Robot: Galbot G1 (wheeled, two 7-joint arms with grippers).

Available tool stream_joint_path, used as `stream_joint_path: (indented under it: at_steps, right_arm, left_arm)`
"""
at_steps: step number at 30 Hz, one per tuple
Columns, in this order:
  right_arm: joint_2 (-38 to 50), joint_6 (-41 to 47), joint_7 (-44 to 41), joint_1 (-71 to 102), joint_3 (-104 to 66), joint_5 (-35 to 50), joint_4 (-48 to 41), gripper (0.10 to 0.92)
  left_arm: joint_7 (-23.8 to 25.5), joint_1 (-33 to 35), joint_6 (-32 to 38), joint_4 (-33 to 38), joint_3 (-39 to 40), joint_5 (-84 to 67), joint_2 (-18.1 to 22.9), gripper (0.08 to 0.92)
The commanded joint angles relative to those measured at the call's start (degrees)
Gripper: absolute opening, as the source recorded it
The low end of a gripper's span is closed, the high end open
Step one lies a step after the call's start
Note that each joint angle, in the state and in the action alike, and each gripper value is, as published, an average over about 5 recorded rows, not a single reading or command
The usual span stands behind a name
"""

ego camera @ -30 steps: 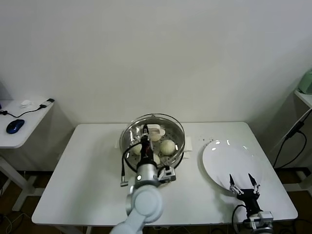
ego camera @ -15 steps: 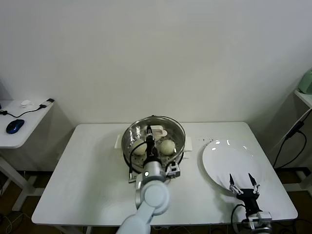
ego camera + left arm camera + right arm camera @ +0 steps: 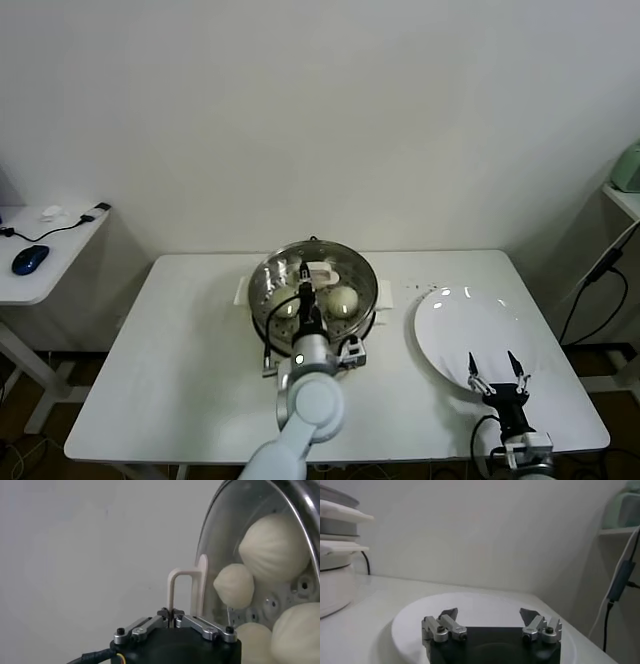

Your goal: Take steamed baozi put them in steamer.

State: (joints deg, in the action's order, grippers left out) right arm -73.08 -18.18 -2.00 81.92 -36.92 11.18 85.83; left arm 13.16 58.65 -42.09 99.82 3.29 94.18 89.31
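Note:
The steel steamer point(image 3: 266, 310) stands mid-table on its white base. Several cream-white baozi point(image 3: 343, 300) lie inside it and show through the round glass lid point(image 3: 350, 262) that sits over the pot. My left gripper point(image 3: 304, 276) is shut on the lid's white handle point(image 3: 323, 272). In the left wrist view the jaws point(image 3: 171, 614) pinch the handle point(image 3: 186, 587), and baozi point(image 3: 275, 542) show behind the glass point(image 3: 220, 535) on the perforated floor. My right gripper point(image 3: 493, 368) is open and empty at the near edge of the white plate point(image 3: 470, 315).
The flat white plate point(image 3: 470, 605) is bare under my right gripper point(image 3: 488, 617). The steamer's white base point(image 3: 335, 587) stands off to one side in the right wrist view. A side desk with a blue mouse point(image 3: 30, 258) is at the far left. A cable point(image 3: 600, 290) hangs at the right.
My left gripper has lowered the glass lid from a raised position down over the steamer. The right arm has hardly moved.

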Motion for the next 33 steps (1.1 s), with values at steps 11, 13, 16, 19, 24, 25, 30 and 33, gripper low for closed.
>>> stream_joint_path:
  at_steps: [11, 13, 16, 19, 24, 25, 30, 33]
  right_arm:
    - [-0.8, -0.2, 0.0, -0.5, 0.6, -1.5, 1.2, 0.823]
    - [-0.8, 0.3, 0.0, -0.5, 0.7, -1.4, 1.5, 0.823]
    - [-0.8, 1.2, 0.4, -0.4, 0.8, -0.9, 2.2, 0.823]
    - [-0.6, 1.7, 1.4, 0.5, 0.9, 0.2, 3.4, 0.823]
    - [0.0, 1.9, 0.1, 3.0, 0.7, 2.1, 5.4, 0.823]
    - [0.1, 1.7, -0.3, 3.3, 0.6, 2.3, 5.7, 0.823]
    - [0.5, 0.8, -2.4, 4.3, 0.1, 2.1, 7.2, 0.823]
    - [0.7, 0.3, -3.0, 4.7, 0.0, 2.2, 7.9, 0.823]
  left_arm:
    - [0.4, 0.8, -2.9, 0.0, 0.0, -0.2, -1.5, 0.434]
    - [0.6, 1.1, -2.9, 1.1, 0.4, -0.5, -2.2, 0.486]
    - [0.8, 1.3, -2.9, 3.3, 0.8, -1.5, -2.8, 0.573]
    - [1.2, 1.5, -2.9, 6.1, 1.3, -2.9, -3.2, 0.66]
    - [1.2, 3.4, -2.8, 12.7, 2.5, -9.5, -5.5, 0.791]
    - [0.3, 4.1, -2.5, 14.4, 2.5, -11.9, -6.3, 0.802]
    - [-11.8, 8.6, 7.1, 21.3, -2.6, -30.6, -9.7, 0.822]
    - [-19.5, 11.6, 16.1, 23.6, -10.2, -48.2, -11.2, 0.823]
